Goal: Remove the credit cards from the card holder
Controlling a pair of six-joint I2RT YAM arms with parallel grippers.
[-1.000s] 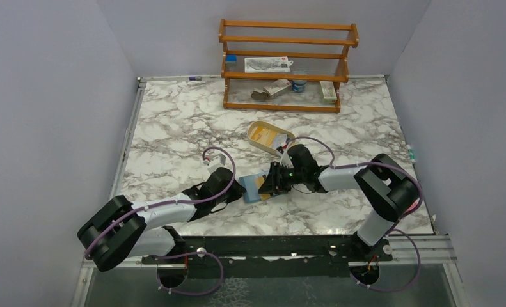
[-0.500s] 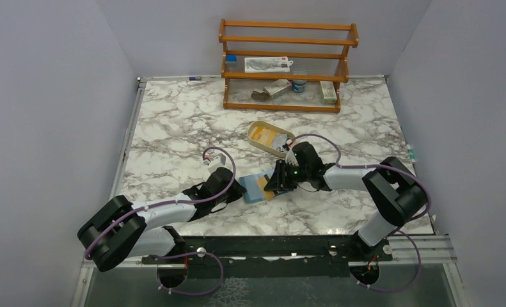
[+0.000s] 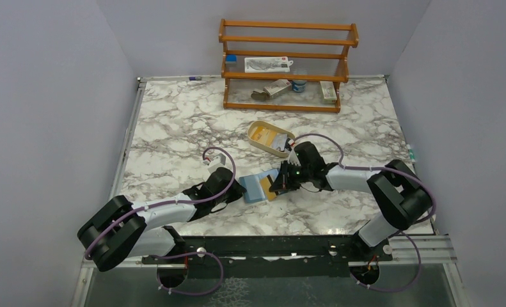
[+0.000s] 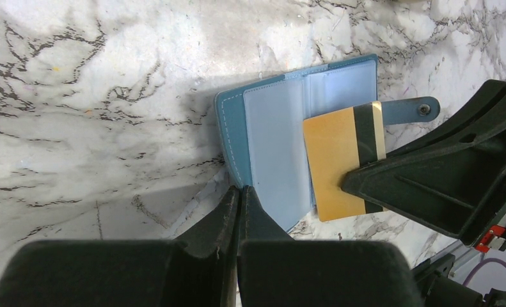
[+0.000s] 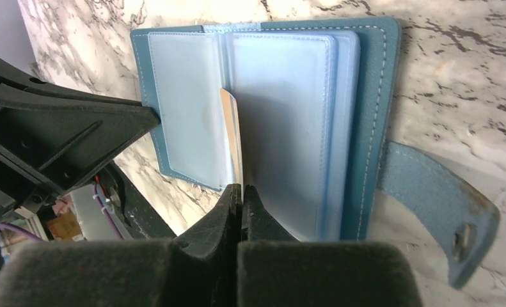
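Now my right claw (image 5: 240, 192) is pinched on the near side of a thin gold plastic card with a dark stripe (image 4: 343, 163), its fingers pressed together with only the card's edge between them. The card runs straight out from my fingertips, its long axis across them, and its far side is tucked among the pale blue sleeves of the small teal bifold card holder (image 3: 258, 187), which lies open flat on the marble table (image 3: 173, 128), just left of me. So the way out, I judge, is back across that axis, rightward. My left claw (image 4: 238, 204), fingers together, presses the holder's left edge. The snap tab (image 5: 439, 211) points right.
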